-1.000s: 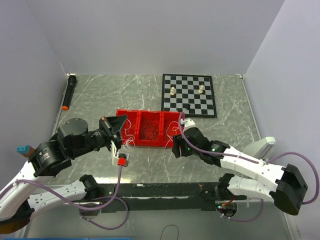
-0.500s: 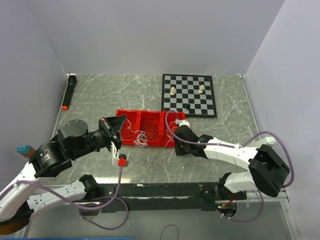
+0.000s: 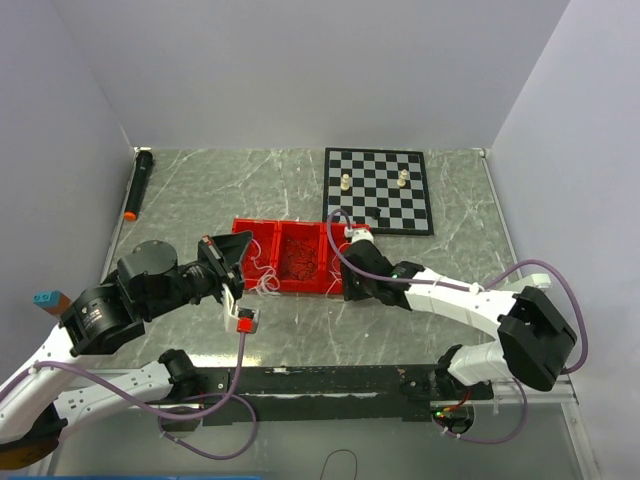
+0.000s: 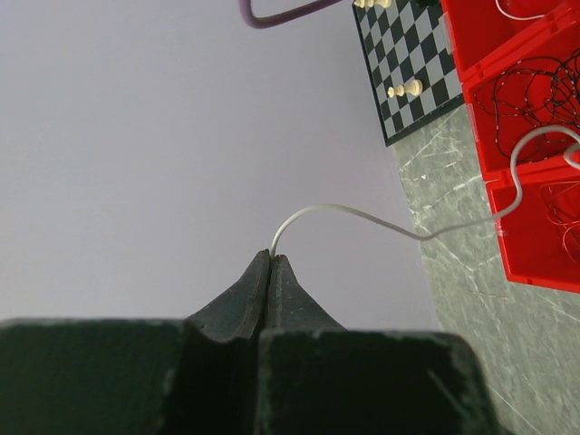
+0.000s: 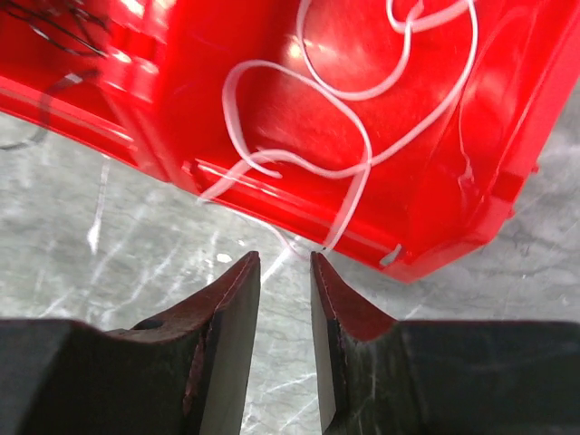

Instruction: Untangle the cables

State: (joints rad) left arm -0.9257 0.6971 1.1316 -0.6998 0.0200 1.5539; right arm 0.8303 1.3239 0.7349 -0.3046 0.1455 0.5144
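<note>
- Pinching a thin white cable (image 4: 362,216) between jaws pressed tight together, the left gripper (image 4: 272,261) holds it raised above the grey-green marbled counter (image 3: 220,190).
- From those jaws the white cable arcs across to a red three-compartment plastic tray (image 3: 300,290) and curls over its left-end compartment.
- A tangle of fine black wires (image 4: 535,91) lies in the tray's middle compartment.
- The right gripper (image 5: 285,263), its jaws a narrow gap apart, hovers low over the counter just in front of the tray's right-end compartment.
- Loops of white cable (image 5: 362,163) lie on that compartment's red floor, one reaching the near rim.
- A black-and-white chessboard (image 3: 378,205) carrying two pale chess pieces (image 3: 345,183) lies behind the tray.
- A black cylinder with an orange tip (image 3: 137,183) rests by the left wall.
</note>
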